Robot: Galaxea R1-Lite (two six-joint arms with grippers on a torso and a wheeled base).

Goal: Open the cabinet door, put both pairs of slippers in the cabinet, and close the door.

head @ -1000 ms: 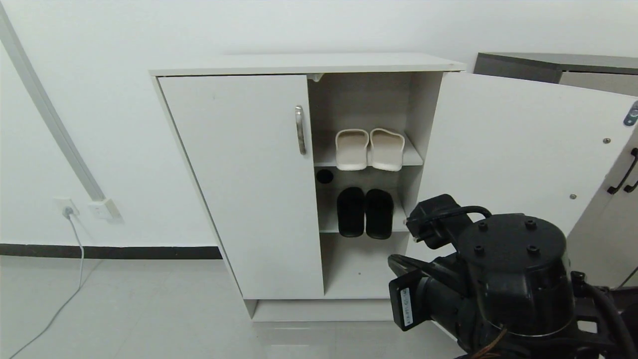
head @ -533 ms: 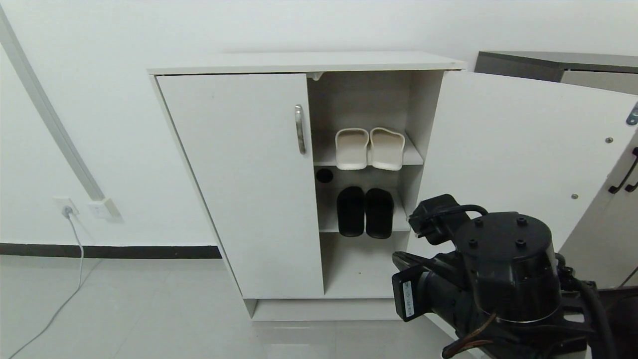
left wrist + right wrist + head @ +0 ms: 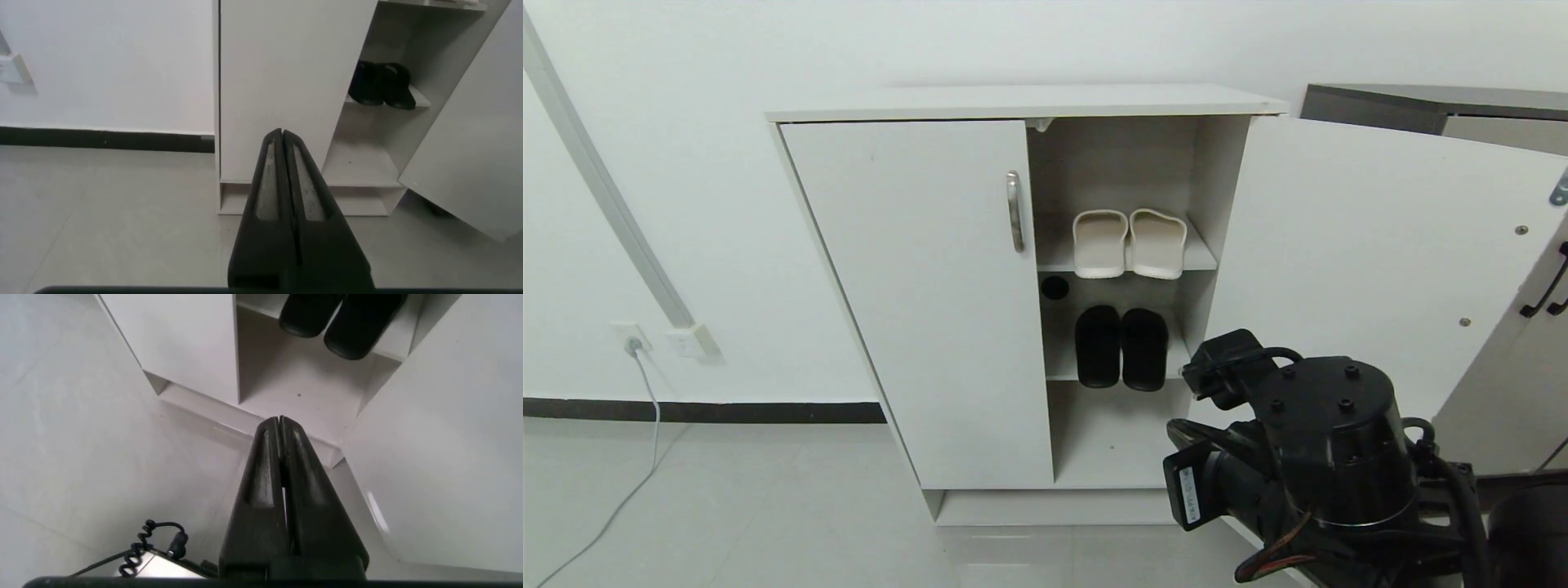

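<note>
My right arm [image 3: 1327, 445] has sunk slightly; beige slippers [image 3: 1128, 242] and black slippers [image 3: 1121, 346] are shelved, left tool [image 3: 282, 135] and right tool [image 3: 280, 420] closed empty, only the door [image 3: 1372, 245] left to shut

head: high, looks down at cabinet [image 3: 907, 286] front | left wrist: low, farther off, faces cabinet base | right wrist: close, steeply down at floor [image 3: 73, 441] | shared: black slippers [image 3: 1101, 347]

Right door [image 3: 1372, 253] stands swung wide, opening the right half of the cabinet [image 3: 1021, 100]. Left door [image 3: 923, 302] is closed and bars that side. White slippers [image 3: 1127, 243] occupy the upper shelf [image 3: 1202, 260], black slippers [image 3: 1121, 347] the middle shelf [image 3: 1058, 371]; each leaves headroom above. Bottom compartment [image 3: 1111, 445] admits entry from the floor [image 3: 768, 506] in front.
</note>
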